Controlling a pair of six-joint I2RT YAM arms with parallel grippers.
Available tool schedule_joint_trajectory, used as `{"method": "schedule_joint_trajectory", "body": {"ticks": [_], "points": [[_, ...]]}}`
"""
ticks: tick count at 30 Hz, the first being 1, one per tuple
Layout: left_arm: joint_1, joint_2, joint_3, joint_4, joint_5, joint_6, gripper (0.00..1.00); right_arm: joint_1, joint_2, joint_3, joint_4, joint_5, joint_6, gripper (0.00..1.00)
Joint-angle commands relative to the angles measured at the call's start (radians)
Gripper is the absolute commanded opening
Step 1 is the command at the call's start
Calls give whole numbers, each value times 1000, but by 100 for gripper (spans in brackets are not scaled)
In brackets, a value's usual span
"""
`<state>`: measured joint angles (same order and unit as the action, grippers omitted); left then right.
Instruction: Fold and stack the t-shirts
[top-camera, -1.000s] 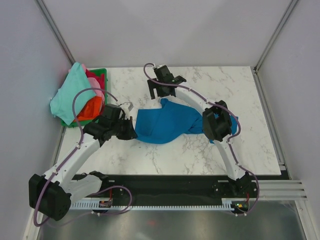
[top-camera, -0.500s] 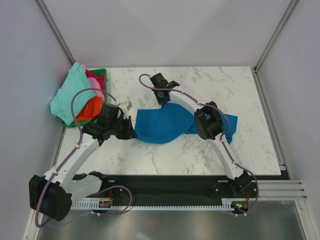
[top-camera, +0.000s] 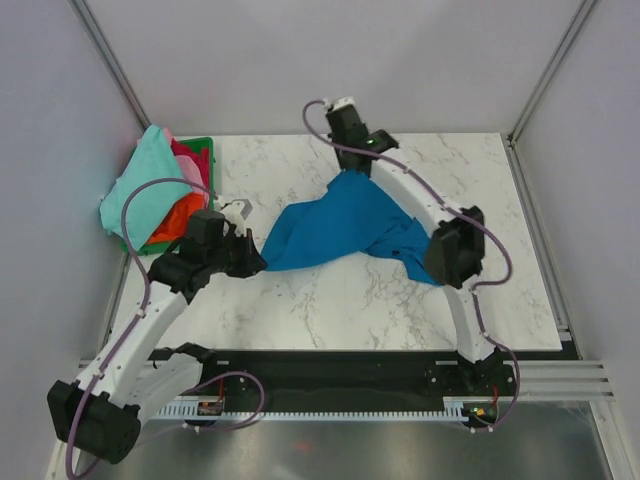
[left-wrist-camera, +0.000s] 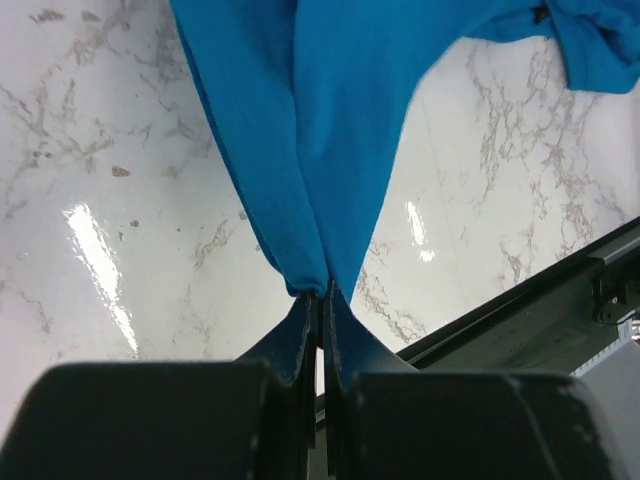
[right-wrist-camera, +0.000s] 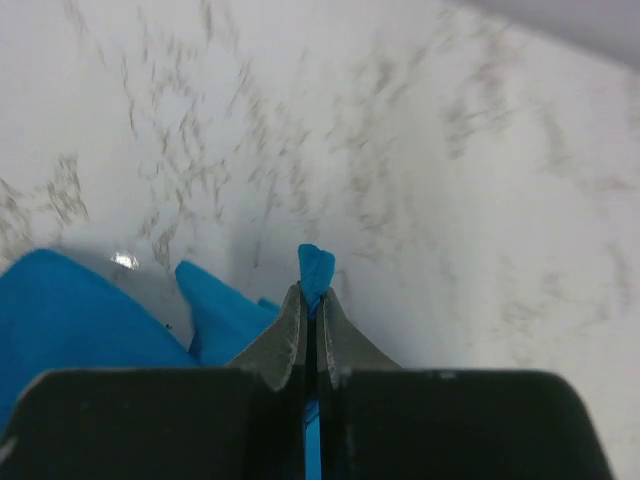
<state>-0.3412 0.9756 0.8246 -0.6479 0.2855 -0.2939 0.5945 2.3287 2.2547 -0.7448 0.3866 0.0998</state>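
Observation:
A bright blue t-shirt (top-camera: 345, 225) hangs stretched between my two grippers above the marble table (top-camera: 330, 300). My left gripper (top-camera: 258, 262) is shut on the shirt's left end; in the left wrist view the blue t-shirt (left-wrist-camera: 320, 130) fans out from the shut left gripper (left-wrist-camera: 320, 292). My right gripper (top-camera: 350, 172) is shut on the shirt's far end, near the back of the table. In the right wrist view a small tuft of blue t-shirt (right-wrist-camera: 316, 265) pokes out past the shut right gripper (right-wrist-camera: 315, 292). Other t-shirts, mint-green (top-camera: 140, 190), orange-red (top-camera: 180, 215) and magenta, are piled at the far left.
A green plastic basket (top-camera: 205, 150) at the table's back left corner holds the piled shirts. Grey walls and metal posts enclose the table. A black rail (top-camera: 340, 370) runs along the near edge by the arm bases.
My right gripper has shut on the blue shirt's far end and lifted it toward the back of the table. The shirt now hangs stretched instead of lying bunched. The left gripper rose slightly.

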Motion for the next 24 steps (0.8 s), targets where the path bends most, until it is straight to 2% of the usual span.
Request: {"method": "schedule_joint_trajectory", "body": {"ticks": [1,6,10,13,19,24], "points": [[10,-110,41,24,-61,48,2,-71,-458,16,54,151,-5,0],[10,-189,171,-28,-147,19,2,-90,-831,-132,143,234,-43,0],[10,-224,348,-84,-229,15,2,-90,-962,-217,145,337,-92,1],[10,-229,425,-114,-281,25,2,-90,-1052,-312,145,402,-86,1],[11,-189,545,-144,-284,33,2,-90,-1261,-554,151,385,64,4],[11,-198,622,-145,-307,79,2,-90,-1416,-685,176,423,141,2]]}}
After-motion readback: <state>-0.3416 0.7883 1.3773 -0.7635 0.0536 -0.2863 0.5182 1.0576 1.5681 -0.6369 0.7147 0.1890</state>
